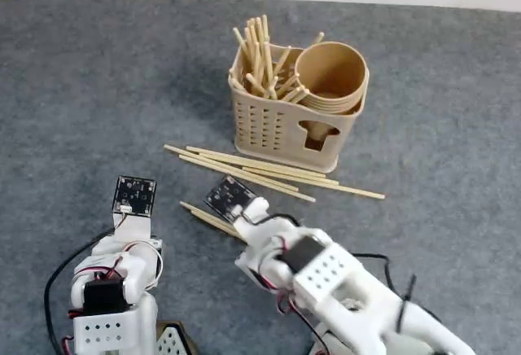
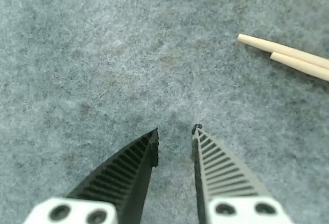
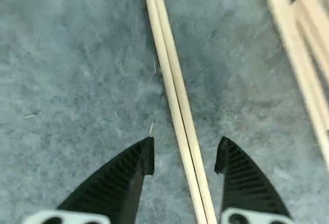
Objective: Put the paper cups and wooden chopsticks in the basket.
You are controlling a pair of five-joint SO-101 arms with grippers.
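Observation:
A beige slotted basket (image 1: 281,131) stands at the back of the grey carpet, holding stacked paper cups (image 1: 330,74) and a bunch of wooden chopsticks (image 1: 260,58). Several loose chopsticks (image 1: 260,172) lie in front of it. Nearer me lies a separate pair of chopsticks (image 1: 203,215). My right gripper (image 3: 184,154) is open low over the carpet, one finger on each side of that pair (image 3: 175,90). My left gripper (image 2: 175,131) is open a little, nothing between its fingers, and the ends of the pair (image 2: 285,57) lie ahead and to one side of it.
The left arm (image 1: 114,282) and right arm (image 1: 309,269) stand side by side at the near edge. More loose chopsticks (image 3: 303,54) lie close beside the right gripper. Bare carpet spreads left of the basket and around the left arm.

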